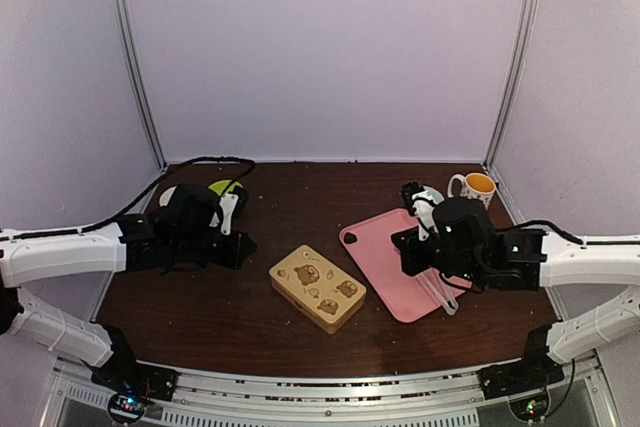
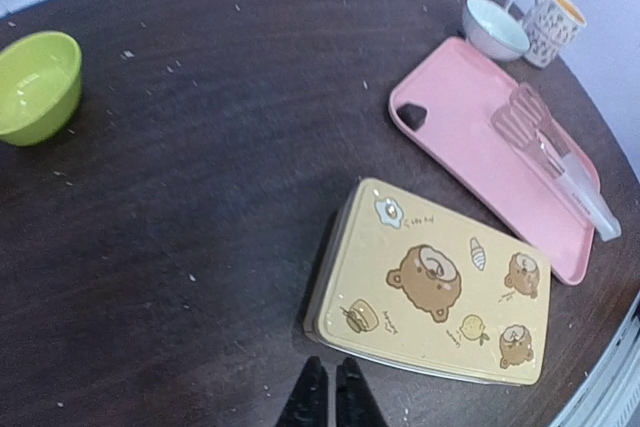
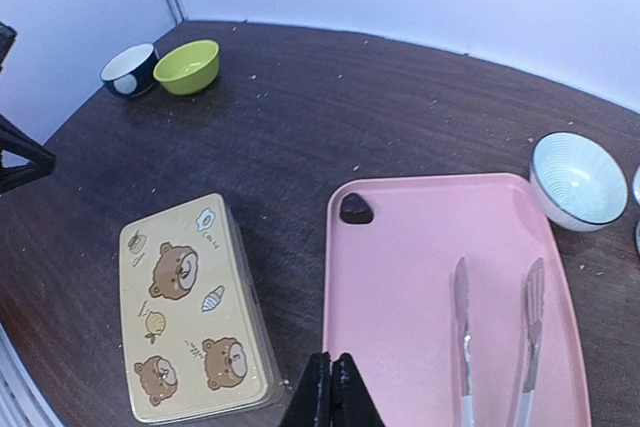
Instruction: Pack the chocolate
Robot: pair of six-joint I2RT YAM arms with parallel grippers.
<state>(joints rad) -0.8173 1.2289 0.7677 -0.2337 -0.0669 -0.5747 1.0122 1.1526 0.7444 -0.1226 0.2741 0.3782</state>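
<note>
Both pincers were pressed together, gripping nothing. The left pincer (image 2: 330, 394) hung over the table (image 1: 300, 207) toward its left edge. The right pincer (image 3: 332, 394) hung at the rim of the pink board (image 1: 380, 234), nearer the right edge. The tin (image 1: 317, 288) lay lidded near the middle of the near edge. Where the chocolate lay could not be told.

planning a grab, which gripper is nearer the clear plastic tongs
Right: the right gripper hovers at the pink board under the tongs; the left gripper sits beyond the flat tan tin.
</note>
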